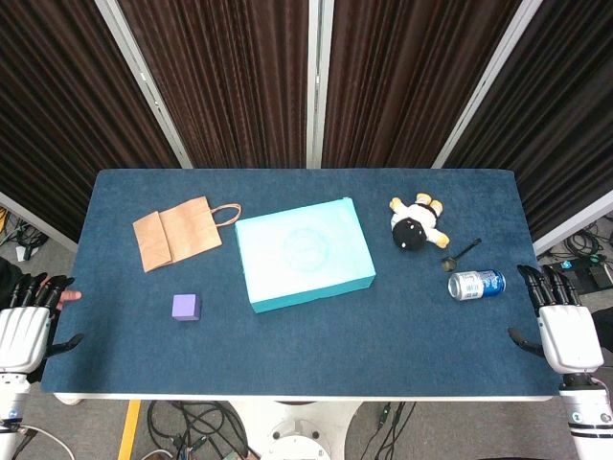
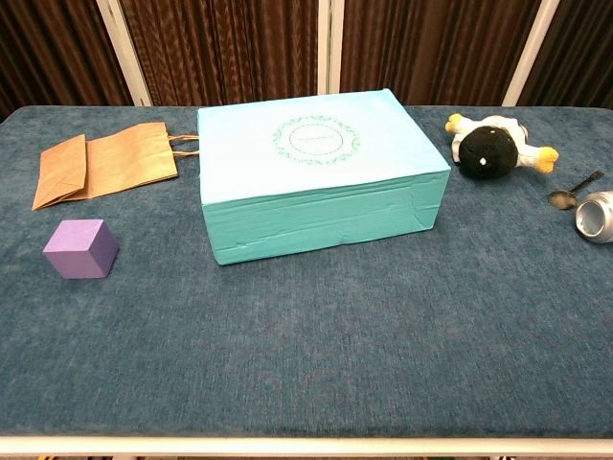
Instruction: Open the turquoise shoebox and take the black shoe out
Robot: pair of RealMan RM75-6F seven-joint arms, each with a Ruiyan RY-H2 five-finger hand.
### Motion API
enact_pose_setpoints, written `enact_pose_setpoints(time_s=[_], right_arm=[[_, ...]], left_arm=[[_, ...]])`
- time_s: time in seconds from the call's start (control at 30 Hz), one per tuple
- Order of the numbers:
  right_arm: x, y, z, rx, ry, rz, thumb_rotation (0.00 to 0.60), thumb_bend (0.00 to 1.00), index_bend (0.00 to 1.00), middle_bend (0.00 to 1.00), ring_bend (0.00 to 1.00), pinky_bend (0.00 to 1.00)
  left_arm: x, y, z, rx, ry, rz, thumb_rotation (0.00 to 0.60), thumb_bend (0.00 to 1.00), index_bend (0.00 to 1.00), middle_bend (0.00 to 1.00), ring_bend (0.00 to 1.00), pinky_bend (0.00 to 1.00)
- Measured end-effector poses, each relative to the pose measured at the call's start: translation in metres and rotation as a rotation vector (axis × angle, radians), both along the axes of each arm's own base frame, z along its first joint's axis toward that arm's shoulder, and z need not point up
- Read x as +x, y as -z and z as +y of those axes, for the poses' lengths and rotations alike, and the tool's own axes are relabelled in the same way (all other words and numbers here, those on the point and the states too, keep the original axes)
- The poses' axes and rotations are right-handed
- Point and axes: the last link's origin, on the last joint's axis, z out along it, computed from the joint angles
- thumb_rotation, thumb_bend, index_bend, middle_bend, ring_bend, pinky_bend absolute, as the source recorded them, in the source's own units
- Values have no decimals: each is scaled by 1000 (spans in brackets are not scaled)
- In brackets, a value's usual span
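The turquoise shoebox (image 1: 305, 254) sits mid-table, lid on, its long axis running left to right and skewed slightly, the right end further back. A brown paper bag (image 1: 177, 233) lies flat to its left, a purple cube (image 1: 186, 307) nearer the front. Right of it lie a plush toy (image 1: 418, 224), a spoon (image 1: 461, 254) and a tipped can (image 1: 477, 284). Left hand (image 1: 27, 321) and right hand (image 1: 560, 321) hover at the table's side edges, fingers apart, holding nothing.
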Motion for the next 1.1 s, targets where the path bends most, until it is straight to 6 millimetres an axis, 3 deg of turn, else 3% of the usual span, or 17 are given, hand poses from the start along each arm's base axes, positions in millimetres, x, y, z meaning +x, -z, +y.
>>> enact_pose_setpoints(time_s=[0.33, 0.53, 0.73, 0.97, 1.1], right_arm=[[2, -7, -4, 1, -31, -39, 600, 52, 0, 106, 0, 90], [5, -2, -20, 49, -62, -32, 600, 53, 0, 97, 0, 89], [24, 19, -70, 155, -141, -30, 600, 54, 0, 72, 0, 58], [64, 76, -149, 268, -249, -13, 600, 22, 0, 36, 0, 0], [84, 108, -178, 302, -284, 6, 600, 15, 0, 24, 0, 0]], left_arm=[[-1, 2, -13, 26, -31, -26, 600, 0, 163, 142, 74, 54], [1, 1, -17, 25, -33, -29, 600, 0, 163, 142, 74, 54], [0, 0, -23, 21, -37, -29, 600, 0, 163, 142, 74, 54], [-1, -3, -28, 18, -50, -22, 600, 0, 163, 142, 74, 54], [-3, -6, -29, 19, -54, -18, 600, 0, 163, 142, 74, 54]])
